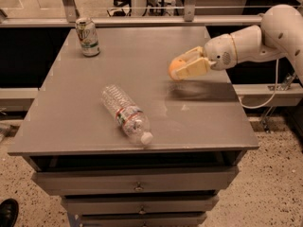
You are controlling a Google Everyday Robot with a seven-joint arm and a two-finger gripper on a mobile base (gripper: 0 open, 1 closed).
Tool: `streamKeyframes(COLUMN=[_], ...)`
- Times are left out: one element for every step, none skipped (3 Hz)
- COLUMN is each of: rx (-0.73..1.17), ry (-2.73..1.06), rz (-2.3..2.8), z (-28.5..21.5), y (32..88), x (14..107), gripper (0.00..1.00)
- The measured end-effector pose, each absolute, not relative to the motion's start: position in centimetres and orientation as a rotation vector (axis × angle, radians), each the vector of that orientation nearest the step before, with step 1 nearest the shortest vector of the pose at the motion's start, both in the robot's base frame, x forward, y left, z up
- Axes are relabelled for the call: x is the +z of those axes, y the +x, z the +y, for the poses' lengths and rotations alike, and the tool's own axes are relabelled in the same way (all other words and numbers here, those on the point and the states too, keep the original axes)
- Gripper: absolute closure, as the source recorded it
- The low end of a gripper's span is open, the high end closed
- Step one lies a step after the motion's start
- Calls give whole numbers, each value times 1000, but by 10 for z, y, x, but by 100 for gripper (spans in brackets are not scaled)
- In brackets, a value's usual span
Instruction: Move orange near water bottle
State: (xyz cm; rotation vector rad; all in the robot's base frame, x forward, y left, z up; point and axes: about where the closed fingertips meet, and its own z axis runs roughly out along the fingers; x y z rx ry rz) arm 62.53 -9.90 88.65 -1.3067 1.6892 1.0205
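The water bottle [126, 114] lies on its side on the grey table [61, 126], white cap toward the front edge, red-and-blue label near its middle. My gripper [182, 66] reaches in from the right and is shut on the orange [175, 66], whose round orange skin shows between the tan fingers [194, 68]. It holds the fruit above the table's right-centre, to the right of and beyond the bottle. Its shadow falls on the tabletop below.
A green-and-white soda can [88, 37] stands upright at the far left corner. The white arm [265, 37] stretches in from the right edge. Drawers [137, 186] sit under the tabletop. A railing runs behind the table.
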Motion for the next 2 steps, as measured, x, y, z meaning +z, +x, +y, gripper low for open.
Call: streamKeyframes(rx=[1139,1163], ry=[-1370,-1455], rz=[1619,1539], z=[-79,-55], y=[586,552], x=[885,884], gripper=[100,100])
